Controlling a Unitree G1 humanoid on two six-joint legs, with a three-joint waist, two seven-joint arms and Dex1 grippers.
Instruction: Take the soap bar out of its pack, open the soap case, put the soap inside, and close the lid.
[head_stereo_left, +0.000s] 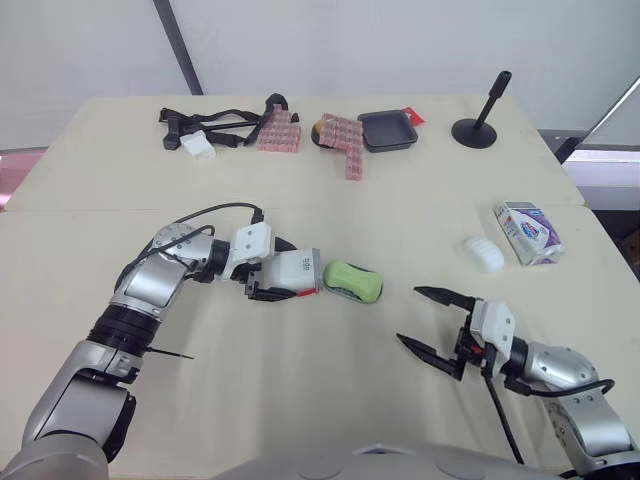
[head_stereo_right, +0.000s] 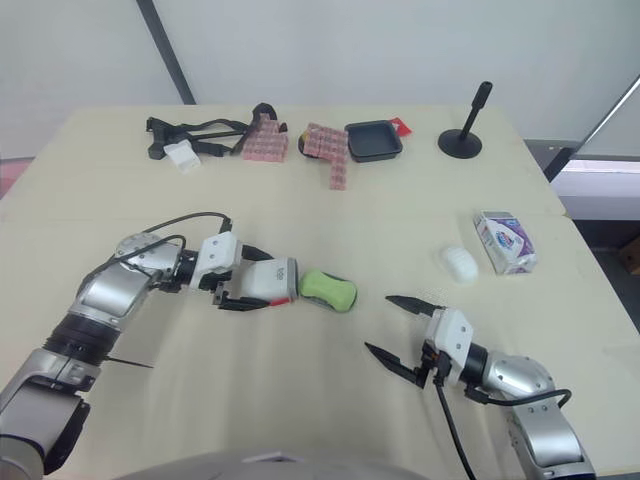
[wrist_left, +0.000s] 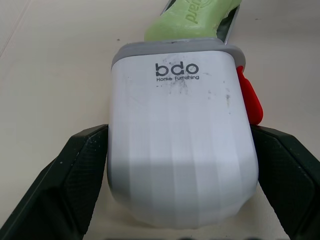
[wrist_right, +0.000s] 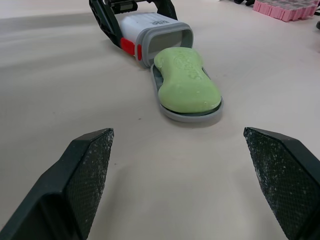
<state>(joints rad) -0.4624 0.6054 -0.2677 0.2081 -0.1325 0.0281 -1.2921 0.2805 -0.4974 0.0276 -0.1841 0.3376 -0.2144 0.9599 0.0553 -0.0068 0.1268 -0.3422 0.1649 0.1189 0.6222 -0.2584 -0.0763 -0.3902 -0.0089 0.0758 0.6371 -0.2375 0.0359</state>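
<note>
Soap bar (head_stereo_left: 352, 281) on slide-out drawer (wrist_right: 190, 116), just right of soap case (head_stereo_left: 285, 272), mid-table (head_stereo_left: 300, 400). Pack (head_stereo_left: 528, 232) well apart, right.

We see a beige table (head_stereo_left: 300, 400). Centre: soap case (head_stereo_left: 297, 272), green soap (head_stereo_left: 352, 280) on its slid-out tray. 3 o'clock: white oval lump (head_stereo_left: 483, 252), soap pack (head_stereo_left: 527, 232). 1 o'clock: black stand (head_stereo_left: 478, 125). 12: black tray (head_stereo_left: 387, 130), pink blocks (head_stereo_left: 280, 130). 11: black straps (head_stereo_left: 215, 125).

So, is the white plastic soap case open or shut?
Open: the white soap case has its grey tray out, carrying the green soap bar.

Silver arms (head_stereo_left: 150, 285), black-fingered hands (head_stereo_left: 407, 314)
</note>
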